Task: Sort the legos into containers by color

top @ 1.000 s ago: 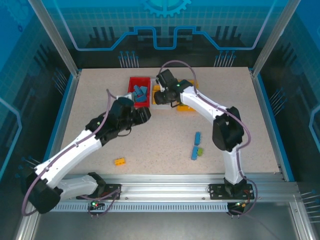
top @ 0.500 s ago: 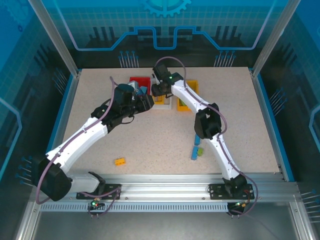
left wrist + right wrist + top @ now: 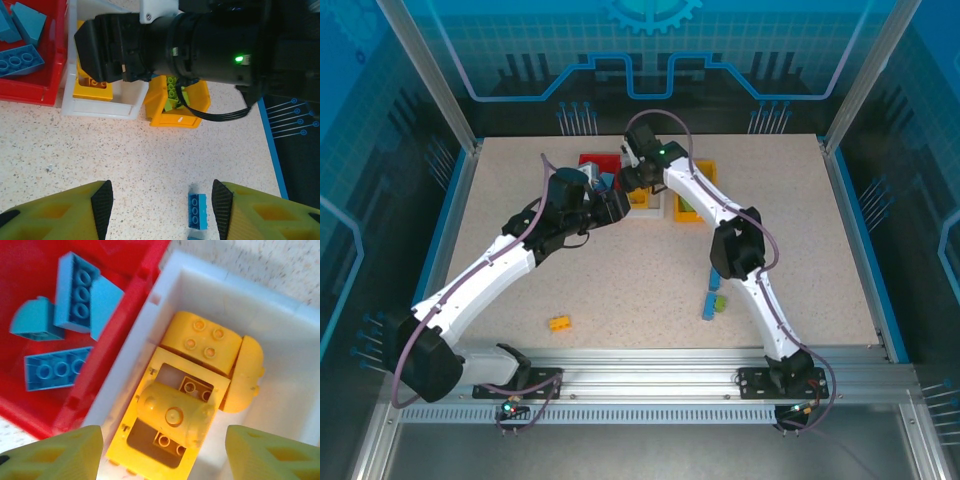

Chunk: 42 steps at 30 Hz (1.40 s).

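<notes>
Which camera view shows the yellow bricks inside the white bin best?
Right wrist: it looks straight down on the yellow bricks. Left wrist shows one part beneath the right arm; top external, a small yellow patch.

My top camera sits high at the near side, looking down over the whole counter [image 3: 620, 280]. My left wrist camera looks down from a little back, and my right wrist camera hovers close, facing straight down. Both share the red bin [image 3: 30, 92] and the white bin [image 3: 280, 405].
</notes>
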Available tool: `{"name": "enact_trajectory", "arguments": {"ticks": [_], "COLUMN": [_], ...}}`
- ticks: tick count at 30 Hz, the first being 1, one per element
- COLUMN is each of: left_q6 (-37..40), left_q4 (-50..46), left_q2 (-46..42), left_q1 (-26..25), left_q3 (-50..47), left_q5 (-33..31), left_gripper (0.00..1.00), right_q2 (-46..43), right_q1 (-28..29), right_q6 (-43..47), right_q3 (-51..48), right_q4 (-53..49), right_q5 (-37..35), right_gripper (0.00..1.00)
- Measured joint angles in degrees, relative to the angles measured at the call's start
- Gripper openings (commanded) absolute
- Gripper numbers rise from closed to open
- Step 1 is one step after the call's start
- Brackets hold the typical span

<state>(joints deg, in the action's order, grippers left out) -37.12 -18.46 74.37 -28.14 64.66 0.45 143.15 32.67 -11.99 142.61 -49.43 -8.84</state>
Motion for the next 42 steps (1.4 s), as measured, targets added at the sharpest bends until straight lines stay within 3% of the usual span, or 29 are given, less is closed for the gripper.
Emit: {"name": "enact_trajectory", "arguments": {"ticks": [4,10,17,21,23,25,31,38,42], "left_q6": [-0.02,0.17,0.24,0.48,0.92,1.22,1.51,2.19,3.10], "left_q4": [0.76,2.01,2.45,1.73,1.11,0.35,-2.27,-4.42,-4.52], "left_q2": [0.11,4.35,19.43,29.07,33.27,36.83,45.22,50.71,52.30], "left_q1": [-0.92,-6.69,-16.81,-21.86,-23.67,-25.14,-26.40,-26.36,-26.38], "left_q3": [-0.35,-0.09,5.44,12.90,16.59,19.63,25.31,29.38,30.67], "left_q5": [0.94,3.56,6.05,6.10,5.75,5.38,4.57,3.80,3.34], "left_gripper": [0.58,0.60,0.61,0.63,0.64,0.71,0.70,0.57,0.45], "right_q2": [-8.44,-30.95,-63.08,-77.88,-83.82,-89.46,-100.45,-100.94,-100.24], "right_q1": [0.24,0.24,-1.29,-2.08,-2.08,-2.08,-2.08,-2.08,-2.08], "right_q6": [-0.17,-3.15,-12.72,-17.84,-20.02,-22.08,-26.43,-28.57,-29.07], "right_q3": [-6.40,-28.61,-64.28,-77.15,-80.35,-82.20,-83.47,-83.97,-84.61], "right_q4": [1.64,7.93,11.39,7.74,5.31,3.04,-0.94,-2.16,-2.16], "right_q5": [-0.35,-2.97,-7.04,-7.72,-7.67,-7.72,-7.67,-7.39,-6.99], "right_gripper": [0.59,0.59,0.67,0.74,0.75,0.77,0.78,0.77,0.76]}}
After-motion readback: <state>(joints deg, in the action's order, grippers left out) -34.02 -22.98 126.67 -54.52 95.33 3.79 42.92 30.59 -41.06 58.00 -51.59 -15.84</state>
